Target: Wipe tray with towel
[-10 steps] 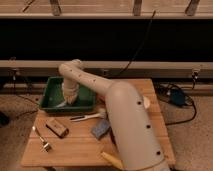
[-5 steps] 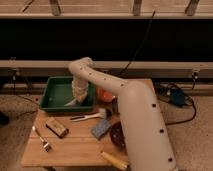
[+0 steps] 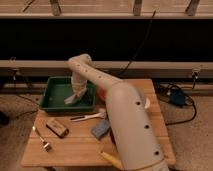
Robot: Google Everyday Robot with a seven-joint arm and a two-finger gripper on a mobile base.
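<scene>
A green tray (image 3: 55, 95) sits at the back left of the wooden table (image 3: 75, 145). A pale towel (image 3: 73, 97) hangs down into the tray, its lower end on the tray floor. My gripper (image 3: 78, 86) reaches down into the tray from my white arm (image 3: 120, 115) and holds the towel's top end.
On the table lie a small brown block (image 3: 57, 127), a metal fork (image 3: 41, 140), a white-handled utensil (image 3: 90, 116), a blue-grey sponge (image 3: 100, 129), an orange object (image 3: 102, 93) behind the arm and a yellow object (image 3: 111, 159) at the front edge. Cables lie on the floor at right.
My arm has swung from the tray's left part toward its right side, dragging the towel across the tray floor.
</scene>
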